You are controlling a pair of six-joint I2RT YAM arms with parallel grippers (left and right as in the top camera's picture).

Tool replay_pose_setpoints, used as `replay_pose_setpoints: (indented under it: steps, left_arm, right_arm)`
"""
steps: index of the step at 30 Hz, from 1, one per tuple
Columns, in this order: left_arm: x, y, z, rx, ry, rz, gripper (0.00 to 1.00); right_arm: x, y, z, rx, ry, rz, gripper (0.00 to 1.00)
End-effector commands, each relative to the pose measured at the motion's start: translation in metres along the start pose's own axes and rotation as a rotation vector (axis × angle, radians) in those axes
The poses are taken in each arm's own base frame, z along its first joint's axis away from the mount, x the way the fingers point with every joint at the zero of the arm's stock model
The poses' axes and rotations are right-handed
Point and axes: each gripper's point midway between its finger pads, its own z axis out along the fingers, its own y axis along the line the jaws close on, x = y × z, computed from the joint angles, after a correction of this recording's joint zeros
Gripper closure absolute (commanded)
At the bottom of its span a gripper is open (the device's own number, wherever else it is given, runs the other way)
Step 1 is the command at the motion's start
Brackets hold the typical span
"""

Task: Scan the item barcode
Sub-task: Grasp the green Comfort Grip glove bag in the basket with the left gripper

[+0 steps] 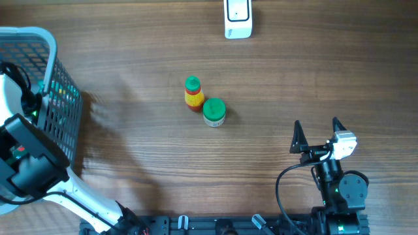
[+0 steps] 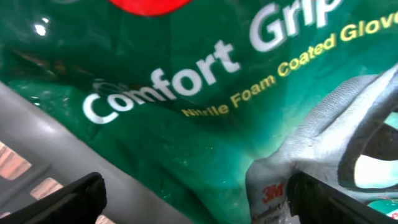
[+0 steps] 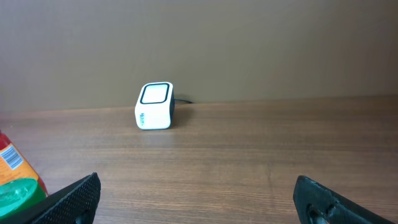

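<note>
Pack [image 2: 186, 93] of green nitrile gloves fills the left wrist view, lying in the basket [image 1: 62, 111] at the left edge of the table [image 1: 130, 65]. The left arm is reached into the basket, presumably because this is the item to scan. The left gripper [image 2: 196, 193] is spread wide with nothing between its jaws. It sits just above the pack's printed face, one finger near the grey basket wall and the other over the picture of a grey glove. Whether the fingers touch the wrapper I cannot tell. No barcode shows on the face turned to the camera, so it is probably on the underside or out of frame.

The scanner [image 1: 238, 18] stands at the far edge, well apart from the basket, its window facing the open middle of the table. A bottle [image 1: 193, 93] and a jar [image 1: 214, 111] stand touching there. The right gripper [image 1: 317, 127] waits near the front right, jaws wide and empty, pointed at the scanner, out of the left arm's way
</note>
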Motion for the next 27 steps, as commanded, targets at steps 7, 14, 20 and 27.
replay_pose_setpoints:
  steps: [7,14,20,27]
  left_arm:
    - [-0.024,0.005,-0.008,0.006,-0.137,0.061,0.96]
    - [-0.054,-0.008,-0.12,0.313,-0.241,0.117,0.96]
    - [-0.066,0.016,-0.193,0.509,-0.245,0.084,0.96]
    - [-0.064,0.04,-0.179,0.394,-0.226,0.087,0.96]
  right_arm:
    - [0.0,-0.001,0.0,0.009,-0.003,0.017,0.0]
    - [0.0,-0.001,0.0,0.009,-0.003,0.016,0.0]
    - [0.0,-0.001,0.0,0.009,-0.003,0.017,0.0]
    - [0.0,-0.001,0.0,0.009,-0.003,0.017,0.0]
